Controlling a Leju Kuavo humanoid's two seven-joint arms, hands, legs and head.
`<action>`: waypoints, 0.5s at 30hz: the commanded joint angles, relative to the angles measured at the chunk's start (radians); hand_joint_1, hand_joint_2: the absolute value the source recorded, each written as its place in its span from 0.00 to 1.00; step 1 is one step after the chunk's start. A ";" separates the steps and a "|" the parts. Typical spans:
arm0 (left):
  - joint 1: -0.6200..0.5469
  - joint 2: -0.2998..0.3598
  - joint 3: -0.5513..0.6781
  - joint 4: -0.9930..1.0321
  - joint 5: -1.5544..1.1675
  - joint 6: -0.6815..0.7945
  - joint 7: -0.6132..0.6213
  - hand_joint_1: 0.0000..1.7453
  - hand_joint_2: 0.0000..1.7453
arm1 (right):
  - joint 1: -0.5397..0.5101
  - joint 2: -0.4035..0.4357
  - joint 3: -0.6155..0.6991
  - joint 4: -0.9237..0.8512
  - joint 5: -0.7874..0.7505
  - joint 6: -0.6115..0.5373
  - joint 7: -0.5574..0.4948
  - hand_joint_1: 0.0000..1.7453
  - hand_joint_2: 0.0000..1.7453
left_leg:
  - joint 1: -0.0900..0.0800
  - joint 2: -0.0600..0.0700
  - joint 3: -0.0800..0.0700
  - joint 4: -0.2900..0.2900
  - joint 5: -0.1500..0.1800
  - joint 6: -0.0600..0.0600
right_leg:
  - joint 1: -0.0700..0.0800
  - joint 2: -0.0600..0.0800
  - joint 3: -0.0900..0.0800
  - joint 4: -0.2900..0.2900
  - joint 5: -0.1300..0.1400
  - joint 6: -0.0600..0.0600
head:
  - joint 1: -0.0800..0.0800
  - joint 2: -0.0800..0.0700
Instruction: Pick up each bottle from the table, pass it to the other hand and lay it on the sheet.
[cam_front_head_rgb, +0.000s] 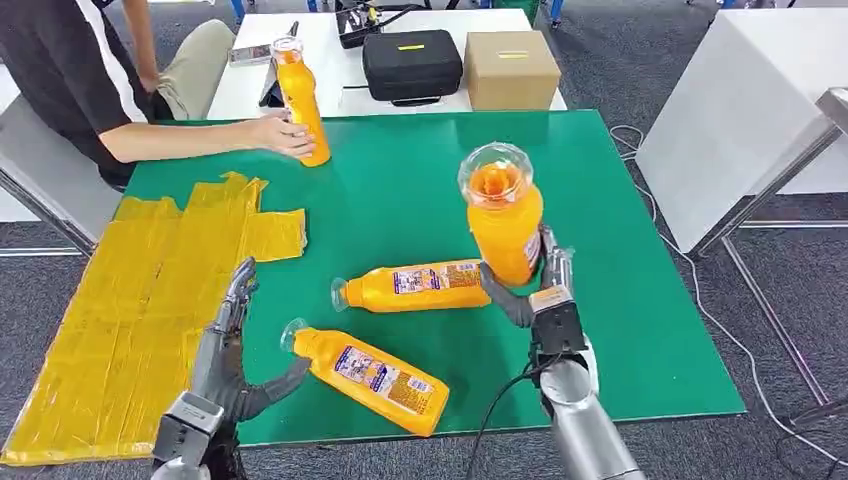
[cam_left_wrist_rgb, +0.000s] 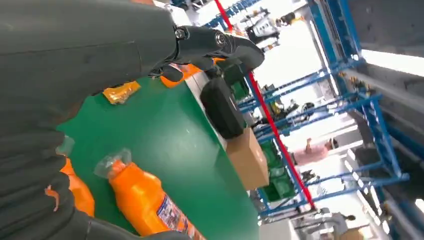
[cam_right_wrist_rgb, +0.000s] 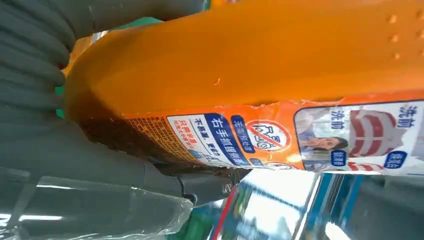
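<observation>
My right hand (cam_front_head_rgb: 538, 292) grips an upright orange bottle (cam_front_head_rgb: 505, 222) with a clear cap, near the right middle of the green table (cam_front_head_rgb: 400, 190); up close the bottle (cam_right_wrist_rgb: 260, 65) lies against the grey palm (cam_right_wrist_rgb: 60, 150). Two more orange bottles lie flat: one (cam_front_head_rgb: 418, 286) just left of that hand, one (cam_front_head_rgb: 372, 374) near the front edge. My left hand (cam_front_head_rgb: 232, 345) is open with its fingers stretched out, beside the near bottle's neck and at the edge of the yellow sheet (cam_front_head_rgb: 130, 300). That near bottle (cam_left_wrist_rgb: 145, 200) lies to the right of the left hand (cam_left_wrist_rgb: 75, 65).
A person at the back left holds a further orange bottle (cam_front_head_rgb: 300, 98) upright on the table. Behind the green table stand a black case (cam_front_head_rgb: 411, 62) and a cardboard box (cam_front_head_rgb: 510, 68). A white table (cam_front_head_rgb: 740, 110) is at the right.
</observation>
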 joint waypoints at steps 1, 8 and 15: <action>-0.083 0.010 -0.136 0.023 -0.057 -0.038 0.057 0.00 1.00 | -0.055 0.053 0.158 0.038 -0.007 0.061 0.000 1.00 1.00 | 0.001 0.002 0.001 0.000 -0.001 -0.003 | 0.001 0.002 0.001 0.000 0.000 -0.001 | 0.000 0.000; -0.156 -0.006 -0.201 0.057 -0.043 -0.097 0.108 0.00 1.00 | -0.080 0.069 0.253 0.083 0.006 0.102 0.006 1.00 1.00 | 0.001 0.001 0.001 0.000 0.000 -0.003 | 0.001 0.000 0.001 0.000 0.000 -0.001 | 0.000 0.000; -0.211 -0.012 -0.229 0.095 -0.031 -0.109 0.132 0.00 1.00 | -0.087 0.071 0.291 0.134 0.078 0.049 0.033 1.00 1.00 | 0.000 0.000 0.001 -0.001 0.000 -0.002 | 0.000 0.000 0.002 -0.001 0.000 -0.001 | 0.000 0.000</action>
